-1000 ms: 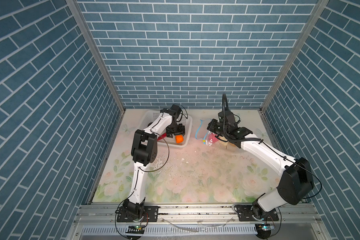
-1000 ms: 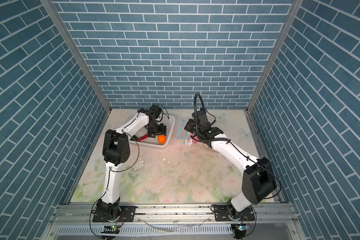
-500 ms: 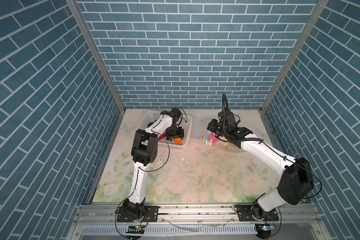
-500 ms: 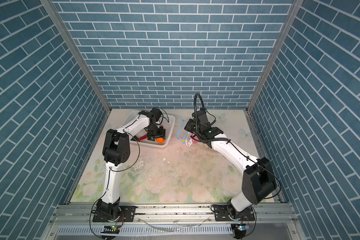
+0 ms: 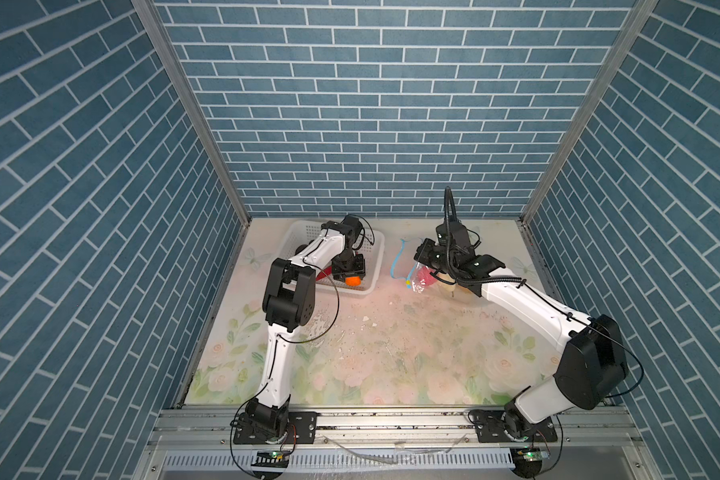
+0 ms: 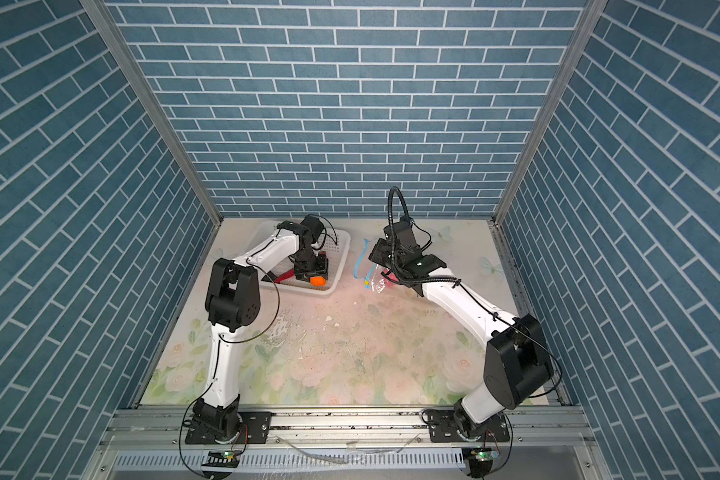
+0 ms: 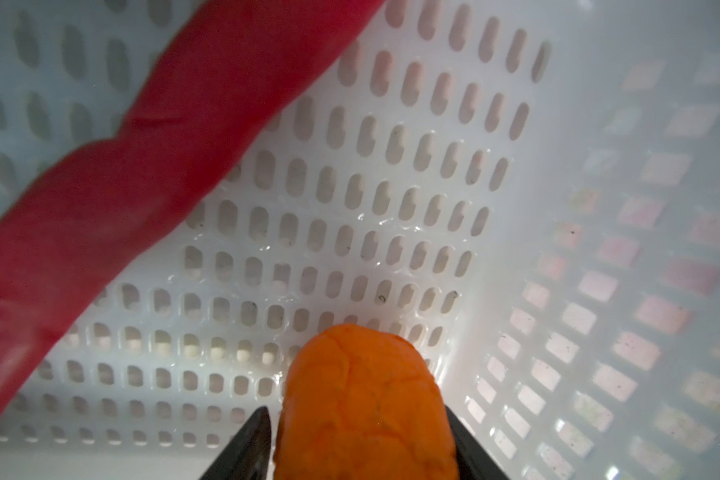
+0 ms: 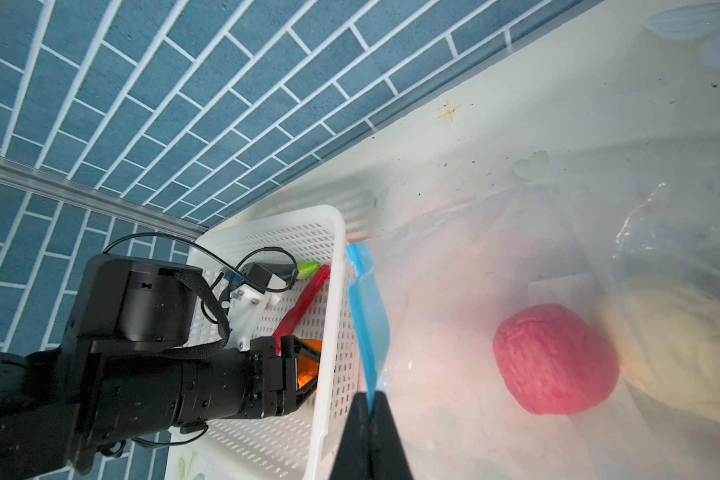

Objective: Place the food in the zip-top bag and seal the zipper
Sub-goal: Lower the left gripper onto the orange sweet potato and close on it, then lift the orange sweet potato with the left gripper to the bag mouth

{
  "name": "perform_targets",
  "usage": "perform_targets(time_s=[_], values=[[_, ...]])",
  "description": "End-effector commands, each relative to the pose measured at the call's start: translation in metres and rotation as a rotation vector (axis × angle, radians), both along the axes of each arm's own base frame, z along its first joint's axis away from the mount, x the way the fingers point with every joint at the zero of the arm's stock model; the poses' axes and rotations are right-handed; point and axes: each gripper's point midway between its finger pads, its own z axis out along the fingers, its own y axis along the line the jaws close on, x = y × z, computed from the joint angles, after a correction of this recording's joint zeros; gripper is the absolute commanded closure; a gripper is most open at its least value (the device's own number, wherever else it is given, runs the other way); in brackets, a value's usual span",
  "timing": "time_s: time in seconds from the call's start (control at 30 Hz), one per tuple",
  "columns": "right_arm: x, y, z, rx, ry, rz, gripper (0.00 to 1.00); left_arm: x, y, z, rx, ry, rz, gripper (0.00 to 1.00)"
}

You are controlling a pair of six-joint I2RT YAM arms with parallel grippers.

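Now the left gripper (image 5: 350, 272) narrows round the orange lump (image 7: 362, 399) in the basket's (image 5: 375, 245) corner, ready for bagging; the right gripper (image 8: 368, 399) pinches the zipper (image 8: 368, 316).

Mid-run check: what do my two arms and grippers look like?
The left arm and right arm have white tubular links with bulky black joint housings. A thick ribbed black cable loops above the right wrist; thinner ones trail along both arms. The left gripper and right gripper are black, with slim tapering jaws.
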Motion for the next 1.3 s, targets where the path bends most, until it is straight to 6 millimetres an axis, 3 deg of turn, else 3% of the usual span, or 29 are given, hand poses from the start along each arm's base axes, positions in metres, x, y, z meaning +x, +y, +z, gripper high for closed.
perform_targets(time_s=[0.0,0.23,0.57,0.93,1.27], values=[[-0.004,-0.006,0.002,0.015,-0.003,-0.015,1.0,-0.001,0.001,0.015,0.01,-0.018,-0.009,0.39],[-0.004,-0.005,0.002,0.018,-0.004,-0.013,1.0,-0.001,0.001,0.02,0.013,-0.028,-0.009,0.45],[-0.003,-0.004,0.001,0.02,0.0,-0.009,1.0,0.001,0.0,0.023,-0.017,-0.039,-0.004,0.47],[-0.003,-0.004,-0.002,0.015,0.005,-0.013,1.0,0.009,-0.006,0.041,-0.135,-0.133,0.003,0.49],[-0.003,-0.006,-0.001,0.014,0.002,-0.018,1.0,0.009,-0.024,0.077,-0.368,-0.231,-0.019,0.5]])
